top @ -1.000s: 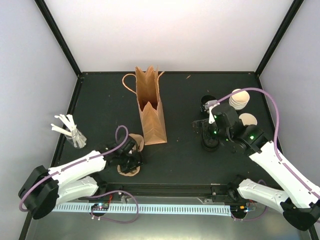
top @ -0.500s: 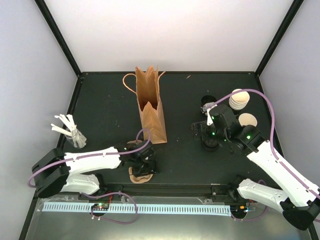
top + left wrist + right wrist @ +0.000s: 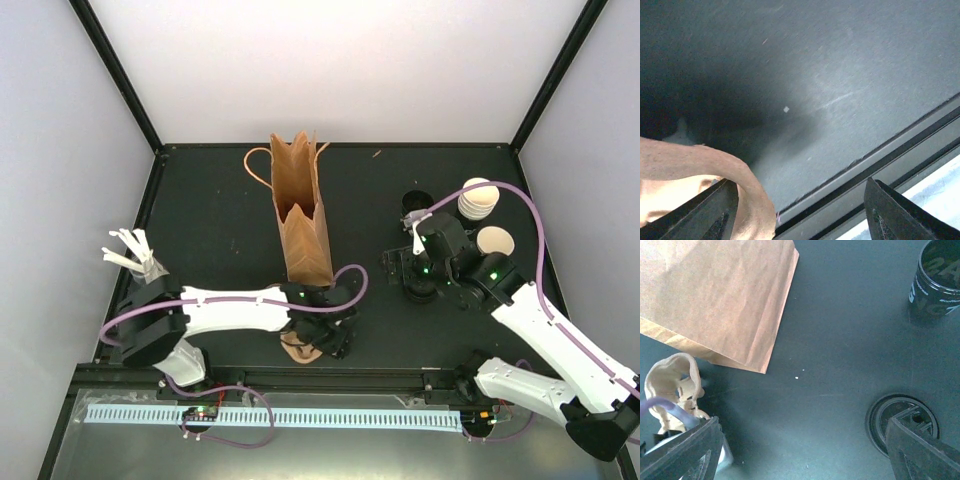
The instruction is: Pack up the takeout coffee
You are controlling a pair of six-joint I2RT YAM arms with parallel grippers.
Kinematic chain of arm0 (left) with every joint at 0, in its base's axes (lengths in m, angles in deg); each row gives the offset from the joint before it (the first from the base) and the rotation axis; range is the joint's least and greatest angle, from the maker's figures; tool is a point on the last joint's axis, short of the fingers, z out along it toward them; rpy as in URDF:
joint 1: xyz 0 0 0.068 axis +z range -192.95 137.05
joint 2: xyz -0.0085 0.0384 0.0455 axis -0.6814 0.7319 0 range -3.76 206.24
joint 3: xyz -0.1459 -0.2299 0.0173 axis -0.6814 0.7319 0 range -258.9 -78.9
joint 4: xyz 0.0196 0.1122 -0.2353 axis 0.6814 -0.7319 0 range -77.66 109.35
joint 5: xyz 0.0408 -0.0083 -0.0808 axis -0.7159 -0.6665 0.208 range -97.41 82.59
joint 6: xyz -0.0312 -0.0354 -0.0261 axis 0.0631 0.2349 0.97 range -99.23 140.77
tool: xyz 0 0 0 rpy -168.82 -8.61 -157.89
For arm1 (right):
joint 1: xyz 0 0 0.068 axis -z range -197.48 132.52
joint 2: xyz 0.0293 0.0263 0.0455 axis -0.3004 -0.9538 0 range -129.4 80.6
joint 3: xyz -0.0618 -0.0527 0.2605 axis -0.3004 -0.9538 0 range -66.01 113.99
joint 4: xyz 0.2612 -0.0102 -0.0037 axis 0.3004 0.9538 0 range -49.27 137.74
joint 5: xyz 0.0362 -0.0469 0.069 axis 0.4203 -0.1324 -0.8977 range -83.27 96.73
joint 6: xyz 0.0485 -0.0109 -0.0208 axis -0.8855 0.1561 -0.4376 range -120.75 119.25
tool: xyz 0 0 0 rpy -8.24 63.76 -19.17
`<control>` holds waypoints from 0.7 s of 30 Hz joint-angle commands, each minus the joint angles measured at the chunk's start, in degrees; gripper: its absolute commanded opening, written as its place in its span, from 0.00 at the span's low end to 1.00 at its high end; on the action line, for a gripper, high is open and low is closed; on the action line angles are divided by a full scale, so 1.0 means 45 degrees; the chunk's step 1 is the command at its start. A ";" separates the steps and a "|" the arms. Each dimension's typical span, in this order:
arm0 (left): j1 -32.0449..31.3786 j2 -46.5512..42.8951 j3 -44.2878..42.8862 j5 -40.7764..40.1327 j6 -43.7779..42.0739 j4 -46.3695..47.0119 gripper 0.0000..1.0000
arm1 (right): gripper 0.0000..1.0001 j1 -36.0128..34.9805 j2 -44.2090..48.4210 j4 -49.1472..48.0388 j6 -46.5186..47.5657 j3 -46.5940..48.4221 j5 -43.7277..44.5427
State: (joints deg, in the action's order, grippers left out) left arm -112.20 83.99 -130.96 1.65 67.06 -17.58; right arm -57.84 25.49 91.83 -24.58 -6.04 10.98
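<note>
You have one black paper cup with a dark inside (image 3: 495, 240), right of centre, near but outside the spread jaws of the right gripper (image 3: 802, 430), and the left gripper (image 3: 800, 187) gapes too.

Cup (image 3: 495, 240) right of bag (image 3: 303, 215) (stack (image 3: 478, 198) behind)

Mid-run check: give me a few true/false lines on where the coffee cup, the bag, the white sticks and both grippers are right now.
1. The right gripper has its jaws open. True.
2. The takeout coffee cup sits inside the paper bag. False: it stands on the table by the nested stack, right of the bag.
3. The left gripper is at a tan cardboard piece near the table's front edge. True.
4. The white sticks are at the table's right side. False: they are at its left edge.
</note>
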 commanded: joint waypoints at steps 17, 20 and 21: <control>-0.0520 -0.1831 -0.3454 -0.2713 -0.2967 -0.3289 0.90 | 0.92 0.0086 0.1538 -0.1032 0.0632 -0.0789 0.0872; 0.0561 -0.2911 -0.2670 -0.2710 -0.2545 -0.3807 0.89 | 0.91 0.0084 0.1338 -0.1051 0.0406 -0.0619 0.0028; 0.1034 -0.3331 -0.2102 -0.2684 -0.2499 -0.3803 0.89 | 0.91 0.0082 0.1128 -0.0942 0.0235 -0.0512 -0.0203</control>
State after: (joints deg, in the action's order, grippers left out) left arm -113.32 74.39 -144.25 -7.88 53.37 -29.23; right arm -57.84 31.39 89.55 -23.16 -9.50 13.60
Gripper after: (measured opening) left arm 0.894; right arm 0.912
